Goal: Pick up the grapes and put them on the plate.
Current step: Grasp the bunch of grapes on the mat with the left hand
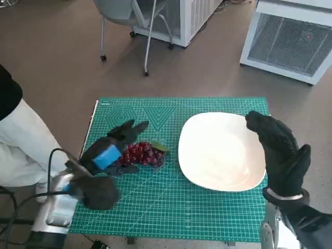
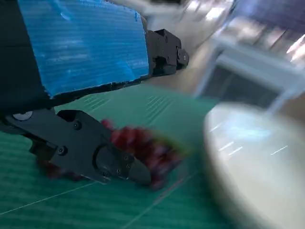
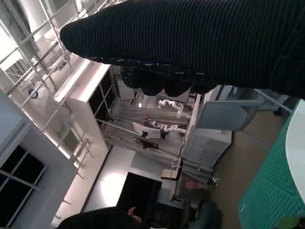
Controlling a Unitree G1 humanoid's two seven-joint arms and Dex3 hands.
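Dark red grapes lie on the green cutting mat that covers the desk, just left of the white plate and apart from its rim. The left hand sits low over the bunch's left side, fingers spread around it; the blurred left wrist view shows one black finger in front of the grapes, and nothing is gripped. The gloved right hand is raised over the plate's right edge, upright, fingers loosely extended and holding nothing. A grey chair stands on the floor beyond the desk.
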